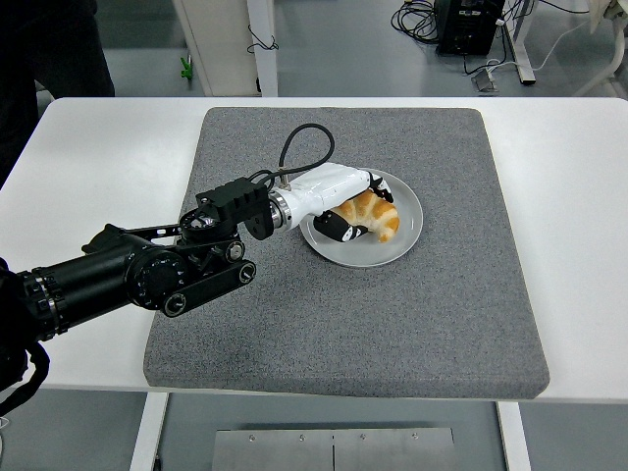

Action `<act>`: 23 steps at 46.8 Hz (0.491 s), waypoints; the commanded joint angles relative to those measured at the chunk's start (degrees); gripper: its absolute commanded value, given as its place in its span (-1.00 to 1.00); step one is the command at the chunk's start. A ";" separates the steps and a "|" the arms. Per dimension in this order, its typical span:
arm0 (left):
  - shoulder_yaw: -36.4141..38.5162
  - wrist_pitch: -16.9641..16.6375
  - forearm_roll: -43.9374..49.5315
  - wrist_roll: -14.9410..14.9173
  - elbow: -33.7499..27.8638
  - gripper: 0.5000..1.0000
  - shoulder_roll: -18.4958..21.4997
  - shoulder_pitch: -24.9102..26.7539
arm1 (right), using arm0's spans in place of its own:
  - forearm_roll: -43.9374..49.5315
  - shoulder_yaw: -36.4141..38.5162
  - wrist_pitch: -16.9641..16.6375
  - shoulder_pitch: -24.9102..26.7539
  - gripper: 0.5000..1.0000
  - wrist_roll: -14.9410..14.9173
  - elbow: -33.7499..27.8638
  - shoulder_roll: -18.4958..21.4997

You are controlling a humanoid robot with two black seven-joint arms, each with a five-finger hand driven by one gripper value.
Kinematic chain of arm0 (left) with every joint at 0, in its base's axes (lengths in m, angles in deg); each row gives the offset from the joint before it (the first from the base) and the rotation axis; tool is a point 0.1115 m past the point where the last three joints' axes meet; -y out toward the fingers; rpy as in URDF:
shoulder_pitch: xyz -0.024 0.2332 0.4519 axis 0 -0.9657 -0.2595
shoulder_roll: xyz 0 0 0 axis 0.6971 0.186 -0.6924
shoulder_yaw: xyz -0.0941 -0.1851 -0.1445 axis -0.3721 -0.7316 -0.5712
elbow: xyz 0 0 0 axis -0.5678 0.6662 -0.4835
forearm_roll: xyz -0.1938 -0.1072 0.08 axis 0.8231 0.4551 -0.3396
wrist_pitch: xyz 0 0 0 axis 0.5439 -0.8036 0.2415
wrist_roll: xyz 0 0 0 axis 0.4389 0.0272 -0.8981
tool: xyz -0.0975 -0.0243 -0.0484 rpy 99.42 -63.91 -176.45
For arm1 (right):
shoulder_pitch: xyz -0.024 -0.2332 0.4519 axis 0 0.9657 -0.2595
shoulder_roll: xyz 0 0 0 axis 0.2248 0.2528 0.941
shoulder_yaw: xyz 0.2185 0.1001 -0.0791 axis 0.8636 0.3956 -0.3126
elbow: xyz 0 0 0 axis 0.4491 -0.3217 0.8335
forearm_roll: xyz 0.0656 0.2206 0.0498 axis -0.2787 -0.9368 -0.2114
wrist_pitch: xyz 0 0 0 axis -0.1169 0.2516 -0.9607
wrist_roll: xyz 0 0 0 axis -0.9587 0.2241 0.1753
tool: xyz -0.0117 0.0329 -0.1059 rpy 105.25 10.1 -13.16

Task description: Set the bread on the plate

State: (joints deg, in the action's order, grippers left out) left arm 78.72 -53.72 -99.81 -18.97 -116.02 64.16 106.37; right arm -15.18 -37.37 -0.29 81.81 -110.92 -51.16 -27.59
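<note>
A golden croissant (373, 214) lies low over the grey plate (404, 241), which sits on the grey mat. My left hand (351, 208), white with black fingertips, reaches in from the left and is still curled around the bread, thumb below and fingers over its top. The croissant looks to be touching the plate's surface. My right arm does not show.
The grey foam mat (343, 314) covers the middle of the white table (579, 196). A black cable (299, 142) loops up from the left wrist. A person in dark clothes (54, 49) stands at the top left beyond the table.
</note>
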 commanded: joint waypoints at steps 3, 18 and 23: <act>0.03 0.00 -0.01 0.00 0.35 -0.52 0.02 -0.01 | 0.00 0.00 0.04 -0.05 1.00 0.00 0.00 0.00; 1.00 0.00 -0.01 0.00 0.87 -0.51 -0.15 -0.01 | 0.00 0.00 0.04 -0.05 1.00 0.00 0.00 0.00; 1.08 0.00 -0.01 0.00 0.96 -0.48 -0.24 -0.27 | 0.00 0.00 0.04 -0.06 1.00 0.00 0.00 0.00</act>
State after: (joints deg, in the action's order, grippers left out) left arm 79.78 -53.74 -99.84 -18.97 -115.15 64.01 106.32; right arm -15.18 -37.36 -0.29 81.80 -110.92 -51.16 -27.59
